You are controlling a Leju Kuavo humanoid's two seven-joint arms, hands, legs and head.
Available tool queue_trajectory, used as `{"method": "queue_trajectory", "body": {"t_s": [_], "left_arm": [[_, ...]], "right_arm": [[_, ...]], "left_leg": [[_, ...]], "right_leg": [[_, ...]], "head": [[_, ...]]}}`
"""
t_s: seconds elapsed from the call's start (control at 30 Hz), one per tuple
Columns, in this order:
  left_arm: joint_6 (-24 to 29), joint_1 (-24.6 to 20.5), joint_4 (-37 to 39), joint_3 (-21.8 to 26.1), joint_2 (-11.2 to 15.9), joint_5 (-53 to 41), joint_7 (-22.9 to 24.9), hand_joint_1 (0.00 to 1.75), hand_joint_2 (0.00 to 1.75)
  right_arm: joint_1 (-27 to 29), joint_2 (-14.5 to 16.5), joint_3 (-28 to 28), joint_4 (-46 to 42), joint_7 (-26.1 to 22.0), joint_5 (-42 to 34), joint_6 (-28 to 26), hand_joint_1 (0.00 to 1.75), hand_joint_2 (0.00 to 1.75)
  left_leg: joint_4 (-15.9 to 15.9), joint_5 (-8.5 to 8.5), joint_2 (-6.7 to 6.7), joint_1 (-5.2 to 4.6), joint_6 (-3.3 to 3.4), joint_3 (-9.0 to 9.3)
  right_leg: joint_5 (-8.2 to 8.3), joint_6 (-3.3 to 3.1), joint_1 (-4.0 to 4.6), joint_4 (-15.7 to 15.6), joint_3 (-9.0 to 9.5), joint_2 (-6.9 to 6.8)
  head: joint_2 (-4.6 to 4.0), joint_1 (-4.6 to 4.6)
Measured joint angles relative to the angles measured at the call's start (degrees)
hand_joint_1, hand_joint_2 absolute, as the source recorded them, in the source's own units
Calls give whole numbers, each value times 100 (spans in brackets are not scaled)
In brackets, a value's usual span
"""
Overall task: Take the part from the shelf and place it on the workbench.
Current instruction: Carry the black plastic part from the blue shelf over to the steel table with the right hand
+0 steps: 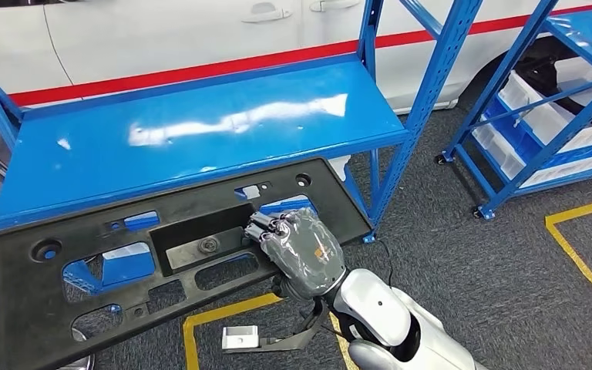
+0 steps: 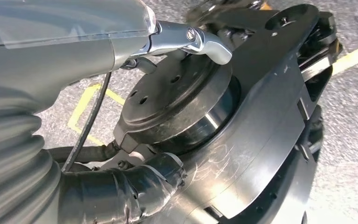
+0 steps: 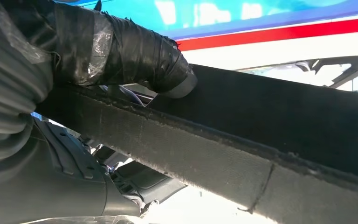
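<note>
In the head view the right hand (image 1: 302, 250) grips the part (image 1: 162, 254), a long black plastic panel pierced by rectangular cut-outs and round holes. The fingers (image 1: 266, 229) curl over the edge of one cut-out near the panel's middle, with the grey back of the hand turned up. The part is held just in front of and slightly over the front edge of the blue shelf (image 1: 193, 123); its far right corner overlaps that edge, while its left end runs down toward the lower left of the picture. I cannot tell whether it rests on the shelf edge. The shelf board itself is bare and glossy.

In the right wrist view the taped thumb (image 3: 135, 51) presses on the part's (image 3: 270, 140) rough black rim, so this hand is plainly closed on it.

The left hand (image 2: 60, 51) appears in its own wrist view as a grey cover with a metal link beside dark robot body parts; whether its fingers are spread or curled cannot be told.

Behind the shelf stands a white car (image 1: 162, 38) with a red barrier belt stretched in front of it. A second blue rack (image 1: 555, 108) to the right carries white bins. The floor is grey carpet with yellow tape lines (image 1: 582, 254). A small orange mark sits on the back of the right hand, too small to read, and no other writing is legible.
</note>
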Motion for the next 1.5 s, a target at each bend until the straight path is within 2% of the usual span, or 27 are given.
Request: {"method": "queue_trajectory", "body": {"t_s": [0.07, 0.1, 0.17, 0.23, 0.3, 0.37, 0.43, 0.47, 0.5, 0.57, 0.63, 0.7, 0.77, 0.83, 0.87, 0.97, 1.0, 1.07, 1.13, 1.2, 1.23, 1.3, 1.33, 1.37, 1.43, 1.47, 1.5], "left_arm": [[-3, -7, 0, 3, 11, -1, 2, 0, 175], [-9, -9, 0, 3, 14, -1, 3, 0, 175], [-50, -7, 0, 4, 16, 0, 2, 0, 175], [-102, -3, 0, 5, 22, 8, -3, 0, 175], [-131, 1, 0, 8, 28, 17, -4, 0, 175], [-147, 3, 0, 10, 28, 28, -4, 0, 175], [-159, 1, 0, 10, 28, 34, -4, 0, 175], [-167, 3, 0, 10, 28, 34, -4, 0, 175], [-175, 3, 0, 10, 29, 35, -4, 0, 175], [-191, 4, 0, 11, 29, 36, -2, 0, 175], [-201, 5, -1, 11, 25, 36, 3, 0, 175], [-206, 6, -2, 13, 15, 40, 13, 0, 175], [-210, 15, -2, 16, 16, 47, 25, 0, 175], [-217, 27, 4, 29, 39, 51, 37, 0, 175], [-223, 33, 7, 38, 49, 52, 40, 0, 175], [-254, 38, 9, 55, 64, 58, 30, 0, 175], [-265, 36, 9, 59, 68, 59, 26, 0, 175], [-279, 32, 9, 74, 74, 60, 24, 0, 175], [-286, 28, 10, 93, 84, 59, 26, 0, 175], [-301, 30, 15, 104, 114, 60, 26, 0, 175], [-315, 33, 17, 106, 128, 61, 25, 0, 175], [-351, 55, 20, 120, 145, 66, 17, 0, 175], [-365, 66, 20, 128, 146, 69, 15, 0, 175], [-376, 74, 20, 135, 145, 75, 11, 0, 175], [-389, 66, 20, 140, 144, 88, 9, 0, 175], [-391, 61, 20, 141, 144, 94, 9, 0, 175], [-392, 58, 20, 142, 144, 97, 9, 0, 175]], "right_arm": [[-2, 0, 1, 1, -2, -1, 0, 175, 175], [-7, 0, 1, 1, -2, -2, 0, 175, 175], [-31, -2, 1, 1, -1, -7, 0, 175, 175], [-53, -10, 1, 4, 2, -13, 1, 175, 175], [-57, -21, 2, 21, 3, -22, 2, 175, 175], [-53, -32, 3, 46, 4, -32, 3, 175, 175], [-53, -42, 3, 63, 13, -43, 4, 175, 175], [-53, -46, 3, 69, 17, -48, 4, 175, 175], [-53, -51, 3, 76, 20, -55, 4, 175, 175], [-53, -59, 3, 90, 24, -64, 4, 175, 175], [-69, -62, 3, 96, 29, -69, 4, 175, 175], [-95, -63, 3, 96, 32, -81, 4, 175, 175], [-109, -63, 3, 96, 34, -107, 8, 175, 175], [-114, -63, 3, 98, 36, -137, 19, 175, 175], [-121, -61, 3, 98, 36, -150, 25, 175, 175], [-139, -58, 3, 99, 35, -179, 43, 175, 175], [-139, -58, 3, 101, 34, -183, 51, 175, 175], [-140, -58, 3, 101, 30, -188, 71, 175, 175], [-145, -58, 3, 100, 25, -195, 86, 175, 175], [-164, -60, 1, 96, 20, -202, 89, 175, 175], [-175, -61, -1, 95, 18, -204, 90, 175, 175], [-183, -66, -1, 98, 9, -211, 94, 175, 175], [-181, -69, 0, 103, 3, -215, 97, 175, 175], [-179, -73, 1, 108, -3, -219, 98, 175, 175], [-177, -92, 1, 120, -8, -219, 100, 175, 175], [-176, -101, 1, 127, -9, -220, 100, 175, 175], [-176, -110, 1, 136, -9, -221, 101, 175, 175]], "left_leg": [[-68, 274, 1, 63, -89, 254], [-382, 399, -1, 105, -146, 500], [-1078, 390, -26, 127, -196, 958], [-1366, 277, -54, 92, -126, 1091], [-1369, 324, -43, 89, 2, 1002], [-1368, 413, -12, 84, 138, 892], [-1367, 520, 11, 51, 235, 755], [-1364, 578, 18, 28, 262, 677], [-1360, 637, 22, 2, 278, 599], [-1356, 740, 25, -49, 294, 468], [-1356, 831, 20, -92, 292, 378], [-1368, 931, 13, -105, 258, 329], [-1422, 1058, -1, -87, 204, 307], [-1426, 1040, -32, -82, 155, 247], [-1324, 877, -45, -88, 127, 193], [-408, 72, -45, -68, 26, -19], [-61, -17, -44, -53, -11, -55], [230, 240, -33, -11, -79, 56], [-221, 517, 86, 36, -132, 518], [-1049, 351, 264, 11, -106, 1086], [-1333, 224, 303, -18, -60, 1241], [-1514, 198, 224, -49, 73, 1234], [-1518, 258, 174, -47, 125, 1180], [-1527, 327, 136, -35, 183, 1115], [-1527, 479, 61, -22, 267, 962], [-1517, 556, 12, -24, 291, 864], [-1502, 630, -43, -29, 296, 760]], "right_leg": [[45, 53, -52, 135, -192, -3], [55, 83, -73, 218, -283, -1], [80, 153, -80, 368, -444, 13], [148, 232, -57, 441, -549, 29], [170, 297, -68, 472, -617, 37], [-143, 337, -88, 723, -731, 45], [-718, 347, -82, 1380, -906, 48], [-918, 340, -75, 1746, -973, 49], [-989, 320, -64, 2011, -984, 49], [-772, 238, -23, 1988, -738, 53], [-535, 92, 48, 1273, -167, 59], [-571, -6, 102, 500, 327, 67], [-589, -17, 131, 202, 450, 65], [-435, -39, 97, 103, 392, 7], [-347, -62, 75, 51, 346, -34], [-149, -107, 62, 41, 114, -155], [-100, -103, 63, 73, 15, -201], [-14, -82, 56, 172, -200, -299], [43, -42, 50, 308, -406, -388], [87, 12, 61, 444, -546, -479], [121, 40, 64, 481, -590, -529], [199, 106, 55, 502, -651, -620], [155, 147, 40, 529, -682, -559], [-6, 187, 26, 628, -720, -424], [-588, 247, 2, 1116, -828, -80], [-867, 255, -1, 1463, -881, 14], [-1014, 256, -2, 1773, -906, 47]], "head": [[0, -1], [0, -1], [1, -13], [1, -20], [0, -18], [1, -15], [1, -12], [1, -13], [1, -14], [1, -14], [0, -15], [1, -18], [1, -15], [0, -15], [0, -17], [0, -19], [0, -19], [0, -20], [1, -22], [1, -18], [1, -15], [1, -12], [1, -13], [0, -11], [0, -11], [0, -11], [0, -12]]}}
